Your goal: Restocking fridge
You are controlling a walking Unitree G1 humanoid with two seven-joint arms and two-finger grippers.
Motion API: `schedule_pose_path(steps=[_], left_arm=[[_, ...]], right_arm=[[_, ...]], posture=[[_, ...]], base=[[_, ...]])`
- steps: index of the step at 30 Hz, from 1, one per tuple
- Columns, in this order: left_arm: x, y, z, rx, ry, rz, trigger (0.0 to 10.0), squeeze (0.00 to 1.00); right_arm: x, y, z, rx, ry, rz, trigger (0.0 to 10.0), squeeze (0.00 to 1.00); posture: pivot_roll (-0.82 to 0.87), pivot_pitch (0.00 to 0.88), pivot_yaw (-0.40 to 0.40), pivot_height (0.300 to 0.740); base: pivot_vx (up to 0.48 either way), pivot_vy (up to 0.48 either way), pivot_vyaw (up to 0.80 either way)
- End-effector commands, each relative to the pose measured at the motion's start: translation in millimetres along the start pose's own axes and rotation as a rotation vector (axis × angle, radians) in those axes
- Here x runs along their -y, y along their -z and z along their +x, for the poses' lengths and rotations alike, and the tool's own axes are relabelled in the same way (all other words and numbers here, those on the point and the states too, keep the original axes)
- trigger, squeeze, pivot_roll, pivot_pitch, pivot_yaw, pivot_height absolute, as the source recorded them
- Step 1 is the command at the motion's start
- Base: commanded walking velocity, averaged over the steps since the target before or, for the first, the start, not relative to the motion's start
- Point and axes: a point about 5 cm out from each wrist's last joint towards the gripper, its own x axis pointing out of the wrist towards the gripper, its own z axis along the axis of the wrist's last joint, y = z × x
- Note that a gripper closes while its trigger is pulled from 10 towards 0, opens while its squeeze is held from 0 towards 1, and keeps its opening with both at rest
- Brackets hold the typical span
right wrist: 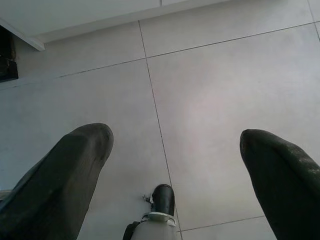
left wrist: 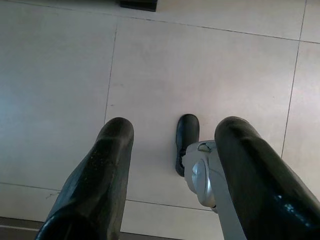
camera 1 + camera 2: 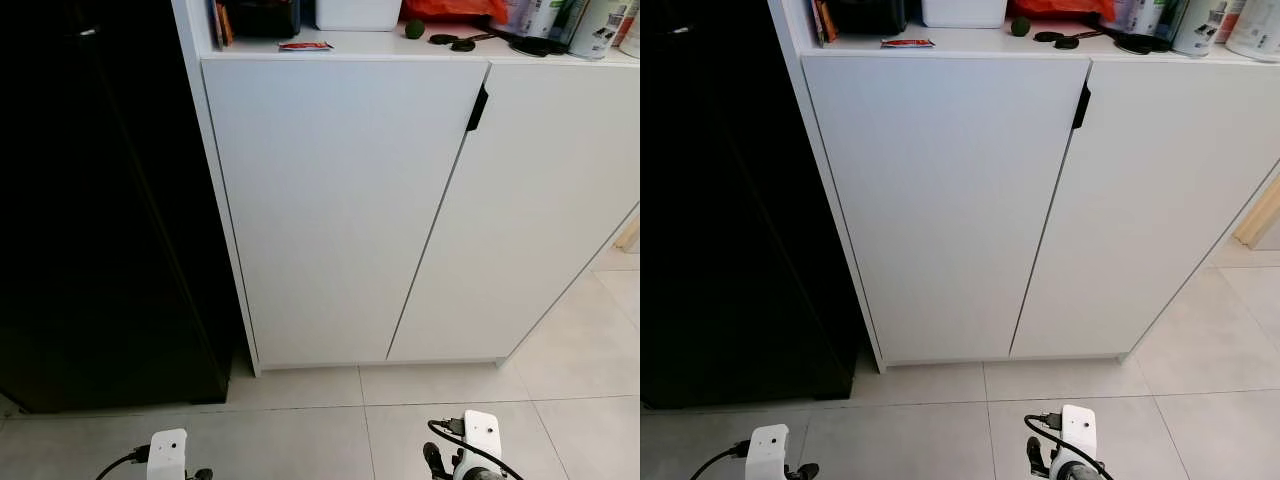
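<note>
The black fridge [image 3: 100, 200] stands shut on my left, its dark side next to a white cabinet [image 3: 340, 200]. Both arms hang low at the bottom edge, the left wrist [image 3: 168, 455] and the right wrist [image 3: 480, 440] over the floor. In the left wrist view my left gripper [image 2: 175, 127] is open and holds nothing, pointing down at beige tiles. In the right wrist view my right gripper [image 1: 175, 135] is open wide, also with nothing between its fingers.
The cabinet has two shut doors and a black handle [image 3: 477, 108]. Its top carries a red packet [image 3: 305, 45], a green round thing [image 3: 414, 29], a white box [image 3: 357, 12] and cans [image 3: 600, 25]. Tiled floor [image 3: 580, 350] lies in front. The floor lies below the grippers.
</note>
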Motion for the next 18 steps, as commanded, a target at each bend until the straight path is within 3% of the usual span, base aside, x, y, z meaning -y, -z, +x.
schedule_pose_path(steps=[1, 18], left_arm=[[-1.3, -1.9, 0.4, -0.008, -0.008, 0.003, 10.0, 0.0], [-0.5, 3.7, -0.1, -0.034, -0.014, -0.013, 10.0, 0.0]], right_arm=[[1.9, -4.3, 0.2, 0.005, 0.003, 0.0, 10.0, 0.0], [4.5, -1.6, -0.5, -0.009, 0.0, -0.046, 10.0, 0.0]], posture=[[0.08, 0.0, -0.053, 0.74], [0.07, 0.0, -0.057, 0.74]], base=[[0.0, 0.0, 0.0], [0.0, 0.0, 0.0]])
